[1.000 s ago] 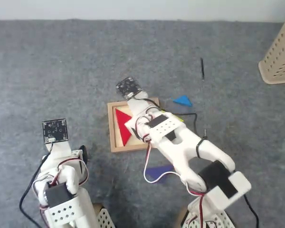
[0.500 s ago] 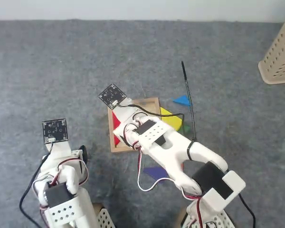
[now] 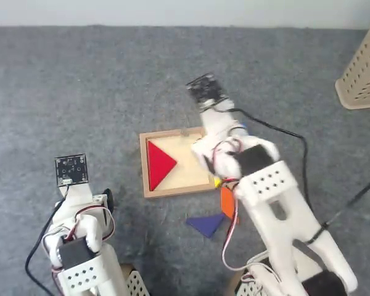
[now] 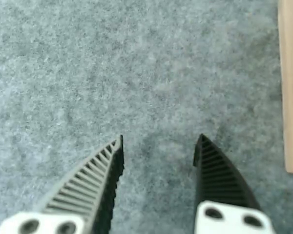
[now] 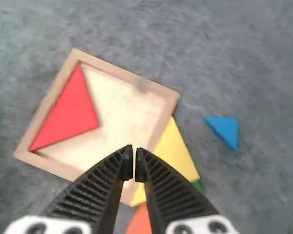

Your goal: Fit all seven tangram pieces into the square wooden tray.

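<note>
One red triangle [image 3: 159, 163] against tray [image 3: 143, 166] wall, bare wood beside

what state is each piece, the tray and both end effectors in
tray: flat on the carpet, holds one piece
red triangle: seated in the tray
yellow piece: outside, beside the tray
blue triangle: loose on the carpet
orange piece: loose on the carpet
purple piece: loose on the carpet
left end effector: open, empty
right end effector: shut, empty

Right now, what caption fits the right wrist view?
Right gripper shut over tray, red triangle inside; yellow piece, blue piece outside.
</note>
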Robot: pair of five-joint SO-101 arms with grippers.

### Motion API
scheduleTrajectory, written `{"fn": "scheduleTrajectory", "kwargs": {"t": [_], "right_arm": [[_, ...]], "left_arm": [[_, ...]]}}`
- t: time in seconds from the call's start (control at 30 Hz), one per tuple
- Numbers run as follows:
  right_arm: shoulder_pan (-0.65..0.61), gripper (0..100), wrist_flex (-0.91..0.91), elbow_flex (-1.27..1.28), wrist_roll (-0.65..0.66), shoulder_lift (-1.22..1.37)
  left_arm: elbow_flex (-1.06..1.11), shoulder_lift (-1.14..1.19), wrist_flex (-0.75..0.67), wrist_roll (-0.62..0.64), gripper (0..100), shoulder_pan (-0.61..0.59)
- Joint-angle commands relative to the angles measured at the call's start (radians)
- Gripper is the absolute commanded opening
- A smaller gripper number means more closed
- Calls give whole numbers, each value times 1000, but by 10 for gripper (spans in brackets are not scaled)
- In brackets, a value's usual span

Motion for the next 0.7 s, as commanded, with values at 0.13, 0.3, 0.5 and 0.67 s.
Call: {"fn": "scheduleTrajectory", "kwargs": {"t": [0.13,0.3,0.5,0.67], "right_arm": [[93,176,-50,-68,89,219],[93,173,-77,-155,94,426],[94,175,-77,-189,89,533],[90,232,-68,-180,86,550]], "left_arm": [[-19,-12,3,9,225,0],[-19,-12,3,9,225,0],[-19,-12,3,9,225,0],[-19,-12,3,9,225,0]]}}
